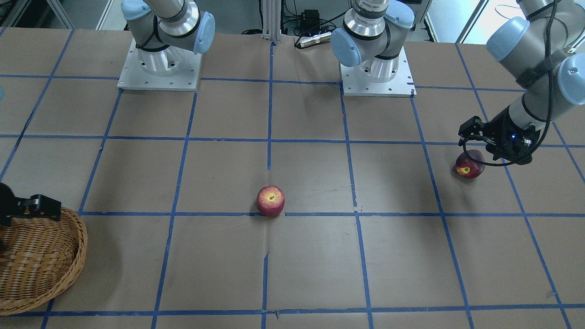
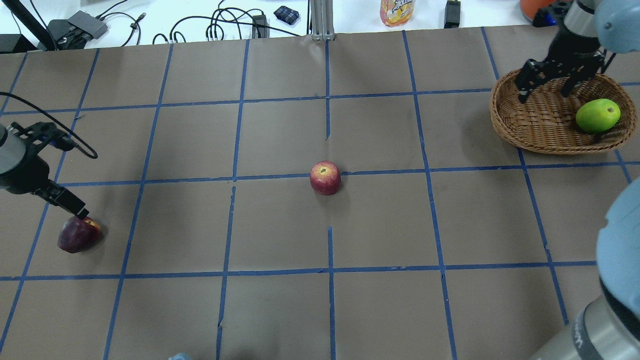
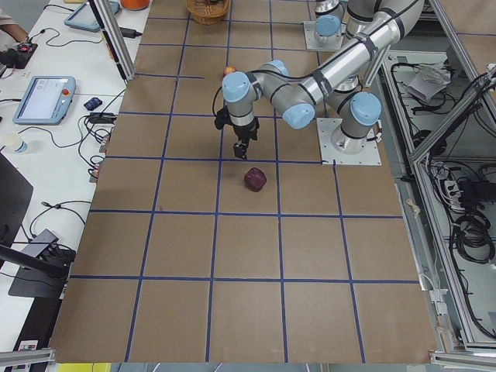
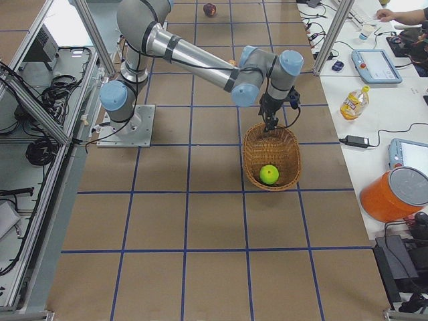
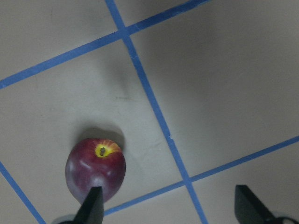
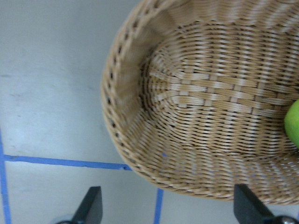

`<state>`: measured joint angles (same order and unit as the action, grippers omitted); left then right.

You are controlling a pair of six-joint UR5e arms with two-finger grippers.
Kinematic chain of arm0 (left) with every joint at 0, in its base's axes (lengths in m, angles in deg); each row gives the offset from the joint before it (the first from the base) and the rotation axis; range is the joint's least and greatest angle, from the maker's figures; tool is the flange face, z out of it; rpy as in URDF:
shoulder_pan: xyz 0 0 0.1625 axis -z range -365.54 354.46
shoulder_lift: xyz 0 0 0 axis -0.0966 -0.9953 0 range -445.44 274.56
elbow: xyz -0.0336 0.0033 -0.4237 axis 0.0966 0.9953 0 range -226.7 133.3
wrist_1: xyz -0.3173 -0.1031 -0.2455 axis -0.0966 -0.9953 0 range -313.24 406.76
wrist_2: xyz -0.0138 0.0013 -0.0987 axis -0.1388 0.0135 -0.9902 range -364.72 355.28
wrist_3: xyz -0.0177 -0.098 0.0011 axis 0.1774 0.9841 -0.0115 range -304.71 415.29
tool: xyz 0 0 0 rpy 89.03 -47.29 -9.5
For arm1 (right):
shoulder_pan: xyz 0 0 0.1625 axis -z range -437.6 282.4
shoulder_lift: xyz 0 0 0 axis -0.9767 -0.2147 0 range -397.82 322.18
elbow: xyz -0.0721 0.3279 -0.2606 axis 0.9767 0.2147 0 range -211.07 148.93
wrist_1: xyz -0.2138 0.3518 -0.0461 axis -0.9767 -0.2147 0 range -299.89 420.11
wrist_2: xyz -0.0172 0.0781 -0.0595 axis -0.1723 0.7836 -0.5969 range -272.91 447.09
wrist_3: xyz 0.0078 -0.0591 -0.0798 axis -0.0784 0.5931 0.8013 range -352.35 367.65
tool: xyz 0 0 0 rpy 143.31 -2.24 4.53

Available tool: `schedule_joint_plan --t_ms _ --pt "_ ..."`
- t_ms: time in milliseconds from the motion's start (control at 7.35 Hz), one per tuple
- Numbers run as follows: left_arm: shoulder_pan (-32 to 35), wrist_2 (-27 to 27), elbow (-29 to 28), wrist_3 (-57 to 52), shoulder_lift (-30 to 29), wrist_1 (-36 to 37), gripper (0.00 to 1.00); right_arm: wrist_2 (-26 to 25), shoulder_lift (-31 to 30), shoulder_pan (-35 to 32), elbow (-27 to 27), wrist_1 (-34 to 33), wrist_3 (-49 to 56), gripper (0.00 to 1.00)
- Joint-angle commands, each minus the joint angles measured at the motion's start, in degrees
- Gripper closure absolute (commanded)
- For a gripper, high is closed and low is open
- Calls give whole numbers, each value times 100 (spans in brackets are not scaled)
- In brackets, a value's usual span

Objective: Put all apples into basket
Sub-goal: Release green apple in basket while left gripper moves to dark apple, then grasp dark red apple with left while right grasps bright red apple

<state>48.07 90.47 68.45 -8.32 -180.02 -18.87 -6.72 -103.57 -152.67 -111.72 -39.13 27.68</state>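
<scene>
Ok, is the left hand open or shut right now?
The left hand is open: in its wrist view the fingertips stand wide apart, and the maroon apple sits by one fingertip, not between them.

Six cameras ring our taped surface (image 2: 280, 225).
We look down from behind and from across, both sharing the middle red apple (image 2: 325, 177); end cameras stand far off, wrist cameras hang close.

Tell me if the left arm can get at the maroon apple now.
Probably yes: the left gripper hangs open just over the maroon apple, nothing between them, but the apple lies under one finger, so a sideways shift seems needed.
</scene>
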Motion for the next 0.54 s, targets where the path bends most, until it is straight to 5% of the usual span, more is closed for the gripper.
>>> schedule_joint_plan --t_ms 0,408 --pt "-457 -1 665 -1326 -139 1119 0 430 -53 -1207 -21 115 -1671 0" --pt "-457 16 799 -1392 -429 1245 0 1039 253 -2245 -12 36 -3798 0"
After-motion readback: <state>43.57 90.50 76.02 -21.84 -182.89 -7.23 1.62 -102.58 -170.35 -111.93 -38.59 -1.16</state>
